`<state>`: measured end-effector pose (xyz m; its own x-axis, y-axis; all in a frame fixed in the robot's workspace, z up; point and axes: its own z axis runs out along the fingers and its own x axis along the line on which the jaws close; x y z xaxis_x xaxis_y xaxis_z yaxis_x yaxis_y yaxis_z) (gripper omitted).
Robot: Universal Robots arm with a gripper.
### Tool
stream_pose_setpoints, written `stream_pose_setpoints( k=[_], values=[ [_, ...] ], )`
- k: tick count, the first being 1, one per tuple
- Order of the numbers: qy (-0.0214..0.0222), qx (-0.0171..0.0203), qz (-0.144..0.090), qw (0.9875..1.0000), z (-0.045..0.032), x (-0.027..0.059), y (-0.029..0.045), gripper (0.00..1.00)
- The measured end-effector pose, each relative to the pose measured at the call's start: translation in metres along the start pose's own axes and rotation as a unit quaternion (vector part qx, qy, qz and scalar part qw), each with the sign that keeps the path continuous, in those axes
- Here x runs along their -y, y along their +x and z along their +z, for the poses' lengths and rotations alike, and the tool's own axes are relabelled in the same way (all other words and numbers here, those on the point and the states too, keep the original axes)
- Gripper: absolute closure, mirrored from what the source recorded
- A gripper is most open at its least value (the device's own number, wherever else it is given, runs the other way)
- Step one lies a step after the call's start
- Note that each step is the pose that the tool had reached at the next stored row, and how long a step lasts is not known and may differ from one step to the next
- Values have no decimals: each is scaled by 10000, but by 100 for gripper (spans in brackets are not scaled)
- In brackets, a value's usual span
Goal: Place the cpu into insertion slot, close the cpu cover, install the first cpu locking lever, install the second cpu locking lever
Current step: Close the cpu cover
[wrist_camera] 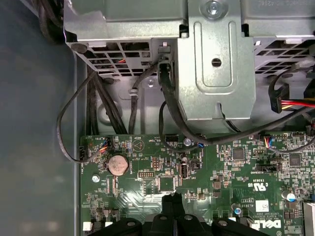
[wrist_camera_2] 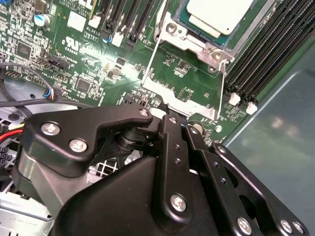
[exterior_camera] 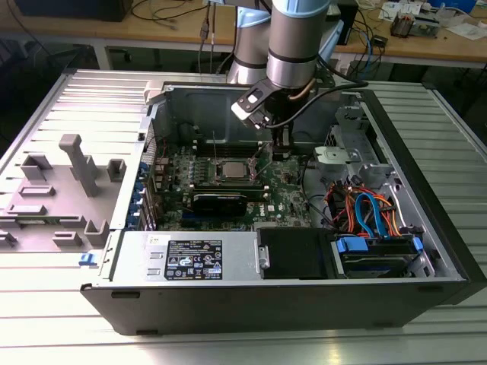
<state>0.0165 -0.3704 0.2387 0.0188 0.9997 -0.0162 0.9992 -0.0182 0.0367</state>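
Green board (wrist_camera_2: 88, 64) bears one cpu (wrist_camera_2: 216, 14) in one insertion slot (wrist_camera_2: 197, 44), tool (wrist_camera_2: 179, 123) near

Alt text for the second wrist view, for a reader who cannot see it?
The cpu sits in the insertion slot on the green circuit board, with the cpu cover open, tilted toward the camera. The black tool is close to the cover's near edge; long black memory slots run beside the socket.

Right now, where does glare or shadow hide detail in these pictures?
In the second wrist view, glare whitens the cpu top and a patch of the green board; in the first wrist view, the case wall lies in dim shade.
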Motion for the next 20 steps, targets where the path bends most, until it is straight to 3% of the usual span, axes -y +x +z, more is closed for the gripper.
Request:
stream_pose_setpoints(
  k=[13,20],
  values=[
    [0,0,0,10000,-5,131,-15,89],
    [0,0,0,10000,-5,136,-18,89]
  ],
)
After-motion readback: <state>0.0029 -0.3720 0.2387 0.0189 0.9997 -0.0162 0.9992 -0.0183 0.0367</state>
